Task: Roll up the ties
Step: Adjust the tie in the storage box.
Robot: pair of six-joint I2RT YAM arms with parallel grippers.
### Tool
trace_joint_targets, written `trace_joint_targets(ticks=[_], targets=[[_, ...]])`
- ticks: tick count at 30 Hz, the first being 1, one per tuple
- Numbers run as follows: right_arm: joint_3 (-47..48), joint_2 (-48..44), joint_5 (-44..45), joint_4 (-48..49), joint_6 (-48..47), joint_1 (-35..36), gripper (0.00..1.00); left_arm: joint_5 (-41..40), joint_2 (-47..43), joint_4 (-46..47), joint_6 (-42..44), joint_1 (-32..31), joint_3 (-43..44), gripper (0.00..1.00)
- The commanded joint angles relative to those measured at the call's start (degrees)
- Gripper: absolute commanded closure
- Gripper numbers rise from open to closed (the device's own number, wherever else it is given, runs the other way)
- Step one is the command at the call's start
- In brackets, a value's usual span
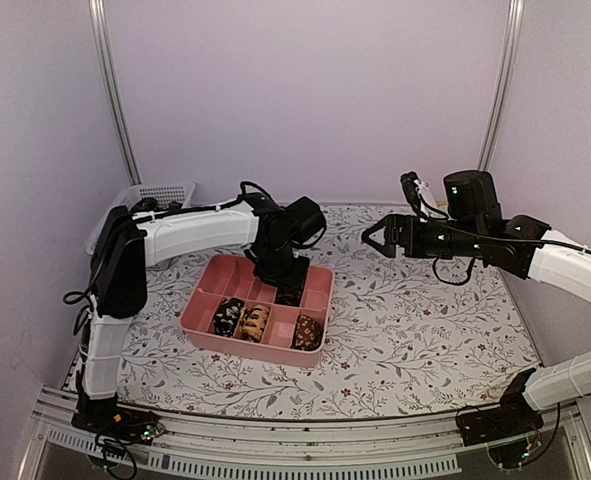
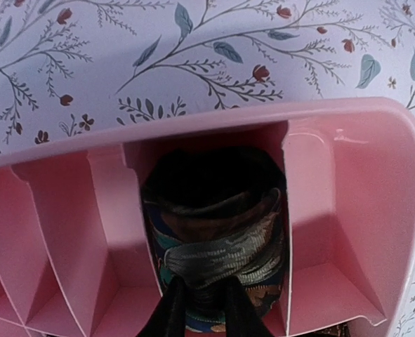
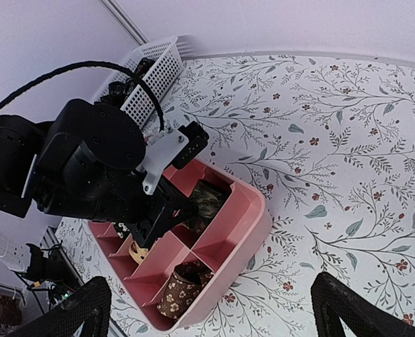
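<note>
A pink compartment tray (image 1: 320, 285) sits left of centre on the floral tablecloth. Its front row holds three coiled ties: black-and-white (image 1: 227, 316), tan (image 1: 255, 322) and brown floral (image 1: 307, 332). My left gripper (image 1: 288, 290) reaches down into a back-row compartment. In the left wrist view this gripper (image 2: 203, 284) is shut on a dark patterned rolled tie (image 2: 214, 246) standing in that compartment. My right gripper (image 1: 373, 238) hovers open and empty above the cloth, right of the tray. The right wrist view shows the tray (image 3: 253, 210), the dark tie (image 3: 211, 196) and the brown floral coil (image 3: 182, 288).
A white mesh basket (image 1: 160, 193) stands at the back left, behind the left arm; it also shows in the right wrist view (image 3: 154, 70). The tray's rightmost back compartment (image 2: 333, 232) is empty. Metal frame posts and walls enclose the table.
</note>
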Motion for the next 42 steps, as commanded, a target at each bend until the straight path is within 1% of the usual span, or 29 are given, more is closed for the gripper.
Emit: trace_joint_targets(ticks=[1,4,6,10,12,17,24,32,36,38,39,40,42], targets=[[0.24,1.01,0.78,0.01,-0.25,-0.1,0.0,2.43,1.25,2.61,1.57,0.55,-3.72,0.82],[0.13,1.38,0.96,-0.09,-0.26,-0.07,0.0,3.46,1.24,3.8,2.43,0.51,-4.0,0.82],[0.12,1.48,1.09,-0.23,-0.26,-0.1,0.0,3.35,1.37,3.52,2.93,0.62,-2.6,0.81],[-0.03,1.82,1.23,-0.71,-0.58,-0.11,0.0,1.1,0.15,2.73,3.94,1.83,-0.17,0.74],[-0.03,2.06,1.26,-0.91,-0.66,-0.11,0.0,1.09,-0.79,3.25,4.34,2.56,0.5,0.74],[-0.07,2.53,1.35,-1.01,-0.69,-0.03,0.0,0.77,-2.61,3.98,5.29,3.1,1.96,0.74],[-0.09,3.63,1.04,-0.71,-0.68,-0.11,0.0,3.13,-0.23,5.26,6.24,3.31,0.68,0.81],[-0.46,4.78,0.59,-0.24,-0.75,-0.06,0.0,4.79,2.39,6.46,6.96,3.22,-1.76,0.82],[-0.86,5.13,0.49,-0.01,-1.02,-0.11,0.0,5.02,1.53,7.13,7.15,3.25,-2.98,0.82],[-1.24,5.35,0.0,0.02,-1.11,-0.06,0.0,4.26,0.63,7.14,7.25,3.26,-2.16,0.81],[-1.7,5.43,-0.85,0.12,-1.12,-0.08,0.0,3.92,-0.28,7.18,7.42,3.28,-1.34,0.8],[-2.09,5.59,-1.45,0.24,-1.25,-0.08,0.0,3.41,-1.16,7.22,7.65,3.26,-0.04,0.77],[-3.61,5.98,-3.73,1.09,-1.53,0.34,0.0,2.29,-3.14,6.35,8.38,3.29,3.74,0.62]])
